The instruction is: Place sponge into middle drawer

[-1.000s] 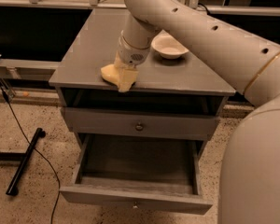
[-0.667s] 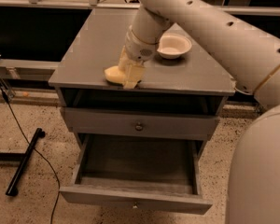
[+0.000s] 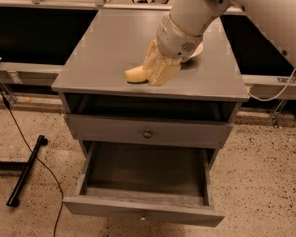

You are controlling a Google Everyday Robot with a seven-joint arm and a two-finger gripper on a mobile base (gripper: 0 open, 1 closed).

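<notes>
The gripper point(image 3: 156, 77) is a little above the top of the grey desk point(image 3: 113, 36), near the front edge and a little right of the middle, with the thick white arm point(image 3: 222, 4) reaching in from the upper right. Its jaws are closed on the right end of the sponge point(image 3: 134, 74), whose pale yellow body sticks out to the left and is held above the desk surface. Just behind the wrist sits a white bowl point(image 3: 196, 51), mostly hidden by the arm, with only its right rim showing. Below the desk top there is an open slot, then the upper drawer front point(image 3: 108, 128), shut, with a round knob point(image 3: 147, 134) at its centre. Under it the middle drawer point(image 3: 143, 207) is pulled well out toward the camera, its dark floor showing between the box sides. On the speckled floor to the left lie a dark pole point(image 3: 24, 172) and a thin black cable point(image 3: 37, 157).
</notes>
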